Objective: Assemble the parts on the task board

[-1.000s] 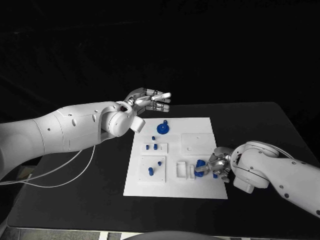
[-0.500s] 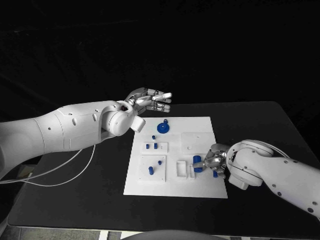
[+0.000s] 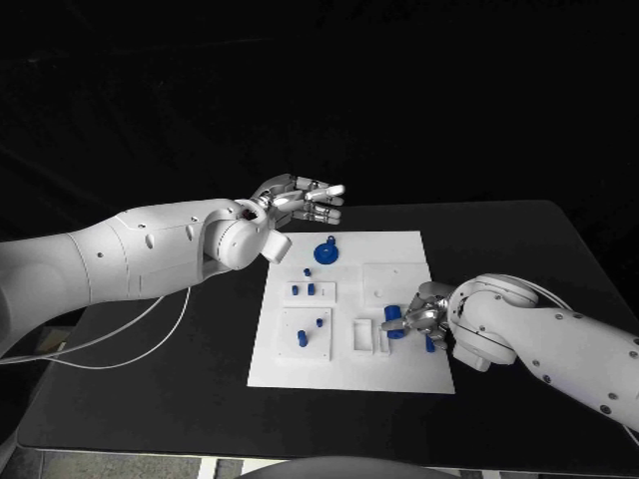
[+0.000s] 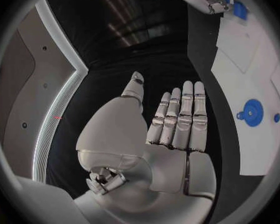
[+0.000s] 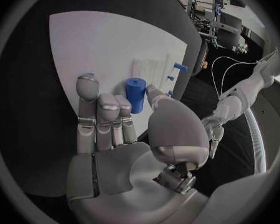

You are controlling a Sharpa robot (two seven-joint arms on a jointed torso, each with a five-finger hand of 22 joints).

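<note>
- Black table (image 3: 550, 249): carries the white task board (image 3: 406, 374) at centre.
- Task board: round blue disc part (image 3: 326, 257) near 12 o'clock, small blue pegs (image 3: 304, 290) toward 10 o'clock, more blue pieces at 7 o'clock.
- Left hand (image 3: 303, 203): hovers off the board's 11 o'clock corner, fingers straight and apart, nothing held.
- Right hand (image 3: 423, 317): over the board at approx. 4 o'clock, pinching a blue cylinder part (image 5: 135, 95) betw. thumb and fingers; cylinder looks upright.
- Step in hand, likely: seat the cylinder in a nearby white holder (image 3: 362, 335). Best done w/ the cylinder kept vertical, lined up over the socket, lowered slowly, then released.
</note>
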